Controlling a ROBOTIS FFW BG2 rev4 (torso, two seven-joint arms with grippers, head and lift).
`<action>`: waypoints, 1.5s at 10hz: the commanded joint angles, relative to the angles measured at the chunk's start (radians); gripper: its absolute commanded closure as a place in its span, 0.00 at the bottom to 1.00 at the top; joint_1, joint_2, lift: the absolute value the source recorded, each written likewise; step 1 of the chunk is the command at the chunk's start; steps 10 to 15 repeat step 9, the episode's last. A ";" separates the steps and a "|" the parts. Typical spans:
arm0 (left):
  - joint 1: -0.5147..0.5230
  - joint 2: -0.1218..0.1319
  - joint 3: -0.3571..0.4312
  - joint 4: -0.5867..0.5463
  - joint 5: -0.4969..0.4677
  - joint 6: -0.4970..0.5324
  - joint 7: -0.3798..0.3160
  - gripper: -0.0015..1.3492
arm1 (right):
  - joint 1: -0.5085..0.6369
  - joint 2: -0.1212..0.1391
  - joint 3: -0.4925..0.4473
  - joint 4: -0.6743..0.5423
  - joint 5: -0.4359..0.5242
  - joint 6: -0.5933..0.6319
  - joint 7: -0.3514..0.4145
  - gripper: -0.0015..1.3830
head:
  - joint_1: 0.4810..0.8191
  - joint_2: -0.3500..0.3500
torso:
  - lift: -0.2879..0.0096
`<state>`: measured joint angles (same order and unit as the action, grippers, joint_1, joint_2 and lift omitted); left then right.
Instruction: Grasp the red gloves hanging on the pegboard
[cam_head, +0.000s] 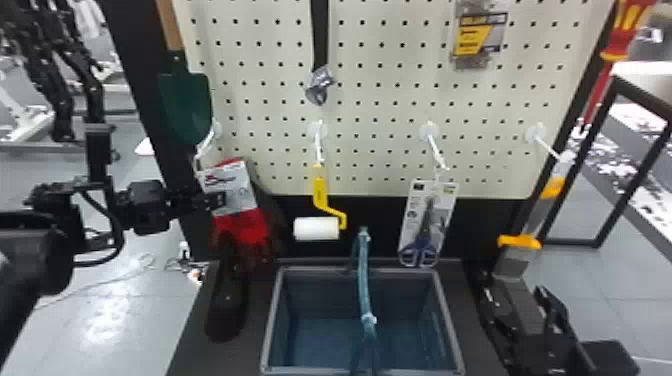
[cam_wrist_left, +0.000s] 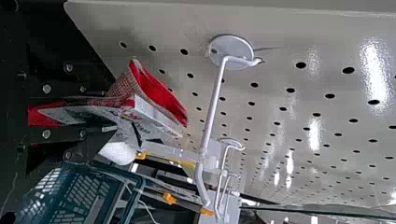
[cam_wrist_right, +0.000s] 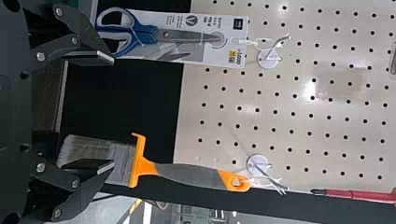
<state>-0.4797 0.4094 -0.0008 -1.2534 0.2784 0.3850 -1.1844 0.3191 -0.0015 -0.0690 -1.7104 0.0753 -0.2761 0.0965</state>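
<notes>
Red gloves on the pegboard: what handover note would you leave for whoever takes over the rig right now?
Left end effector: shut on the red gloves at their card header, by the lower left corner of the pegboard.
Right end effector: open, holding nothing, low on the right.
Done: grasp looks made.
Left: confirm the hold; whether the card header is off its hook is unclear.

Paint roller (cam_head: 316, 228) and packaged scissors (cam_head: 427, 220) hang above a blue basket (cam_head: 272, 320).
</notes>
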 joint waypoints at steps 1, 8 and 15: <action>0.004 -0.001 0.002 0.003 0.002 0.000 0.002 0.74 | 0.002 0.002 0.000 0.000 -0.002 0.000 0.000 0.35 | 0.20 0.50 | 0.63; 0.015 -0.004 0.016 0.005 0.010 -0.008 0.012 0.90 | 0.003 0.002 0.000 0.000 -0.003 0.000 -0.001 0.35 | 0.20 0.50 | 0.63; 0.018 -0.004 0.018 0.005 0.013 -0.008 0.014 0.90 | 0.005 0.002 0.000 0.000 -0.005 0.000 -0.001 0.35 | 0.20 0.50 | 0.63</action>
